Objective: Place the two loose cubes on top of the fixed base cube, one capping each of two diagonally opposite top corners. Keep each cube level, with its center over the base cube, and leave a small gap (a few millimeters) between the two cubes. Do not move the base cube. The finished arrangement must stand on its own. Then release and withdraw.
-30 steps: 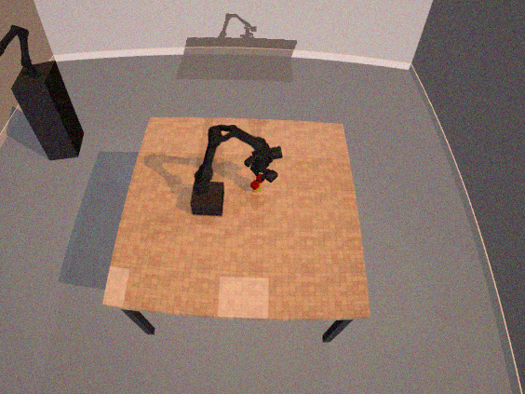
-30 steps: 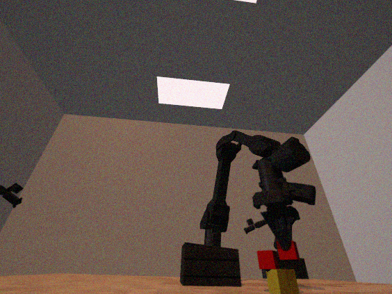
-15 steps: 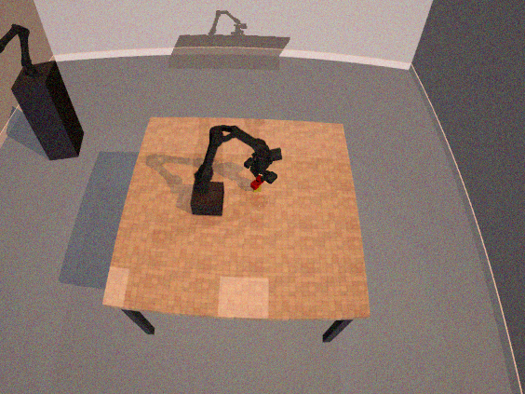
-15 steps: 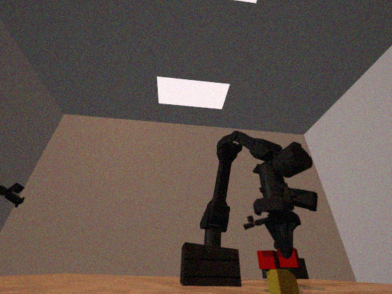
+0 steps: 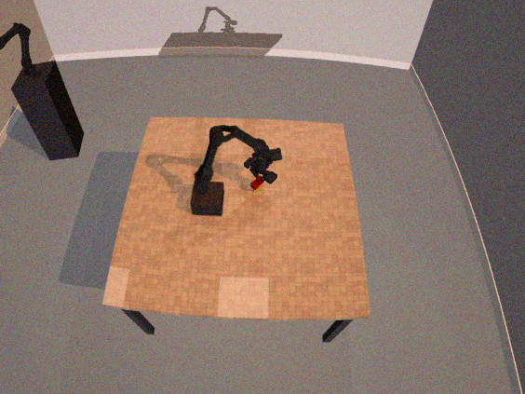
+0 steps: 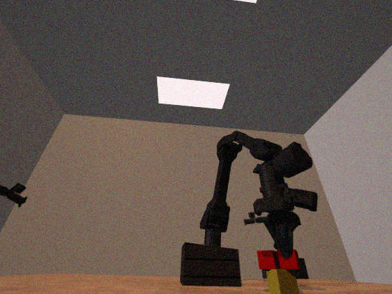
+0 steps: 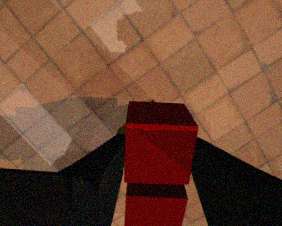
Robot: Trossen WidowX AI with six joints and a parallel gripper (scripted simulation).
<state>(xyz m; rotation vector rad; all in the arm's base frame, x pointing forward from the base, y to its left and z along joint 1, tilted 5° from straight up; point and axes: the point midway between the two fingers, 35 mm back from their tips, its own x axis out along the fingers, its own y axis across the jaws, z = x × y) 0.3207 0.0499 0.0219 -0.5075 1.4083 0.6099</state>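
The yellow base cube stands on the table, nearly all hidden in the wrist view. One red cube sits on its top, overhanging one corner. The second red cube is beside it at the same height, over the opposite corner, and looks level. A dark strip shows between the red cubes; the exact gap is unclear. My gripper is slightly open, its fingers very close around the second red cube. Contact between that cube and the base is not clear.
The arm's dark base block stands on the table left of the cubes. A second arm on a dark pedestal is off the table at far left.
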